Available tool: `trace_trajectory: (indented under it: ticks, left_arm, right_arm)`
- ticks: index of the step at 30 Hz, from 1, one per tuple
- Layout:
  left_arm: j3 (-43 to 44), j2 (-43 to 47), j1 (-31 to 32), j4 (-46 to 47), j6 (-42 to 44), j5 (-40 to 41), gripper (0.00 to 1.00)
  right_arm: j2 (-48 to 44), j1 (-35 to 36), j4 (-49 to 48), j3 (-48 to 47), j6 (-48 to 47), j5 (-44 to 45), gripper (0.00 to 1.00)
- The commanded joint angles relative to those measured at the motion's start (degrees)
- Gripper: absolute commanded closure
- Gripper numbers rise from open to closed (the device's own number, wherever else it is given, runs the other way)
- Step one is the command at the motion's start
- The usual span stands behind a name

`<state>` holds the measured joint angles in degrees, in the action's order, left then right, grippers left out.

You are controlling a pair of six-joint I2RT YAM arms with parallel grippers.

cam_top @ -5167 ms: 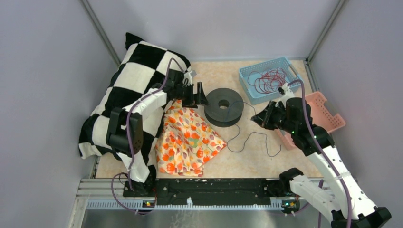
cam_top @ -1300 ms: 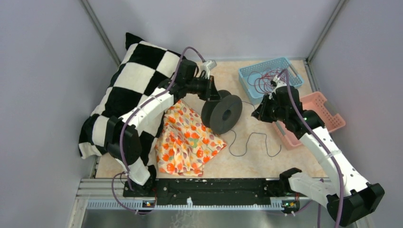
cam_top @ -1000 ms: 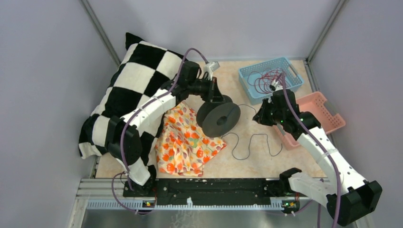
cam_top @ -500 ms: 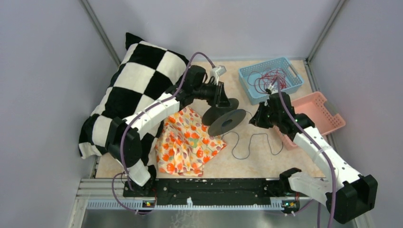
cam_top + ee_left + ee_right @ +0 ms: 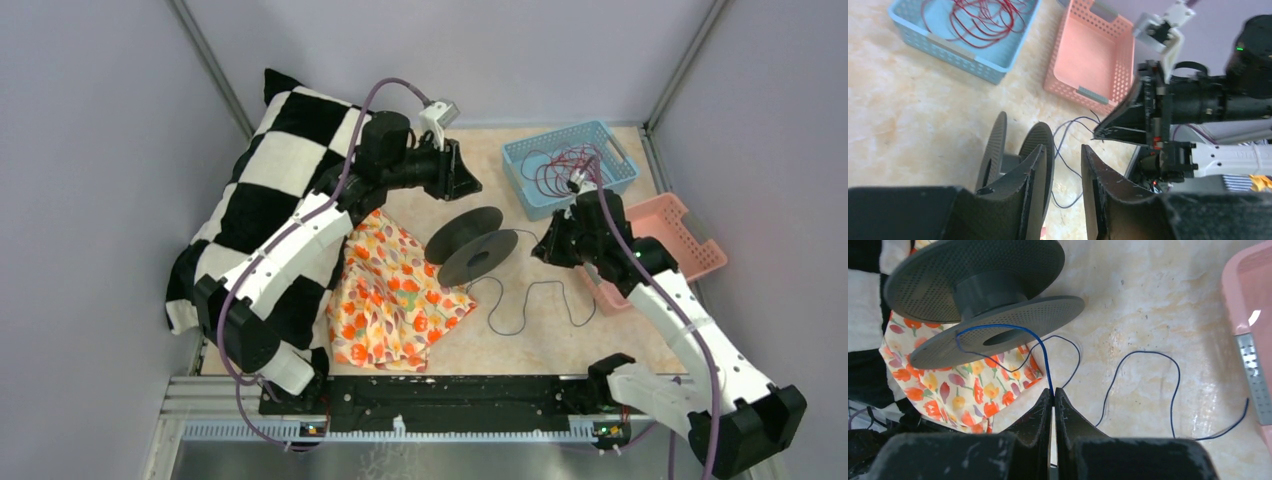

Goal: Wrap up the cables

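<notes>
Cable (image 5: pixel 1148 352) lies in loose bends on the surface (image 5: pixel 540 352) right of the spool (image 5: pixel 478 258), with one strand arching over the spool's lower disc. At far left is my checkered pillow (image 5: pixel 270 170). My left fingers (image 5: pixel 466 183) hang apart from the spool, slightly spread and holding nothing. The spool sits tilted, its edge over the flowered cloth (image 5: pixel 395 295). My right fingers (image 5: pixel 1053 395) pinch the cable just beside it. Farther right are a blue basket (image 5: pixel 520 160) of red wire and a pink basket (image 5: pixel 690 235).

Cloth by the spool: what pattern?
The cloth has an orange floral print, clearest in the right wrist view.
</notes>
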<state>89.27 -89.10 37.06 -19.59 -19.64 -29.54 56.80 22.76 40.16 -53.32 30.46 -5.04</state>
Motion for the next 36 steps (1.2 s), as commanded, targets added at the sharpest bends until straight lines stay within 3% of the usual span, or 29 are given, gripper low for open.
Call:
trace_trajectory:
  ticks: [1, 10, 15, 21, 24, 28, 32, 36]
  left_arm:
    - [3.1, 0.9, -0.1, -5.2, 3.8, 6.6, 0.61]
    - [5.3, 1.1, 0.0, -5.9, 3.4, 6.4, 0.55]
    - [15.3, 0.2, 0.0, -11.9, 2.2, 4.7, 0.55]
    - [18.0, 3.6, 0.0, -14.5, 1.8, 7.8, 0.55]
    - [17.9, 5.2, -0.2, -15.9, 3.1, 12.4, 0.55]
    - [16.4, 6.5, -0.3, -16.0, 4.2, 15.6, 0.56]
    - [14.7, 6.4, -0.2, -14.9, 4.1, 14.8, 0.56]
    - [15.9, 4.2, -0.3, -15.6, 3.6, 11.2, 0.56]
  right_arm:
    - [-4.5, 0.3, 4.7, -6.6, -4.5, 2.0, 1.0]
    - [-4.2, 0.3, 10.4, -18.8, -13.9, -12.2, 1.0]
    - [0.0, 0.9, 14.8, -27.3, -18.6, -21.4, 1.0]
    - [1.9, 2.9, 11.3, -35.1, -19.5, -30.7, 1.0]
    - [3.0, 2.9, 17.3, -39.7, -24.1, -17.8, 1.0]
    - [5.6, 2.8, 29.7, -41.7, -28.5, 10.8, 1.0]
    - [7.1, 2.7, 33.9, -40.6, -23.1, 32.9, 1.0]
    - [10.8, 1.5, 35.4, -42.9, -18.2, 39.2, 1.0]
